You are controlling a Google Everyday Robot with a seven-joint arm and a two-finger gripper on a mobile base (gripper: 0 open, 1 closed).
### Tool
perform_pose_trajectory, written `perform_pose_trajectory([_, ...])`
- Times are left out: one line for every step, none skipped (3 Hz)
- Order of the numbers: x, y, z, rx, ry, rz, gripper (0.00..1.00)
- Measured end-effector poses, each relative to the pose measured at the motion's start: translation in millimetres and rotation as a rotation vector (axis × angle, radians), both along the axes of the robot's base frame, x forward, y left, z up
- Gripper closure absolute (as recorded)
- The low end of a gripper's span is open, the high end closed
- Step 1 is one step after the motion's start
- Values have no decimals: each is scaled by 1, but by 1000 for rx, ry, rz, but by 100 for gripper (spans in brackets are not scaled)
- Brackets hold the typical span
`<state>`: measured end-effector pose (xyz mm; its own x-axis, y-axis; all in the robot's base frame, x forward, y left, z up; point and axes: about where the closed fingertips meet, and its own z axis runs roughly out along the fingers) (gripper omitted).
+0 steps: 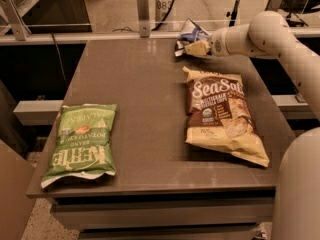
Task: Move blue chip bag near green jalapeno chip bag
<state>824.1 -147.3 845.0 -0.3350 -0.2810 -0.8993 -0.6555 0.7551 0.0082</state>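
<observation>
Single camera view, set high above the near edge of the flat grey-brown counter (150, 109), facing down and forward toward its far edge. Medium range: only the two left counter corners are in frame. The robot's white rounded arm (270, 34) enters from the right side; its gripper (194, 48) sits at the far edge, right of centre, against the small crinkled navy-blue foil chip bag (192, 35).

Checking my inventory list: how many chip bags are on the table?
3: green jalapeno chip bag front left, Sea Salt bag right, blue chip bag at the far edge, by the end effector.
</observation>
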Motion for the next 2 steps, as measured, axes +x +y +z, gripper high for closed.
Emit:
perform_pose_trajectory([-16,42,24,23,-58,126,59])
perform_pose_trajectory([-32,78,38,24,-98,245,60])
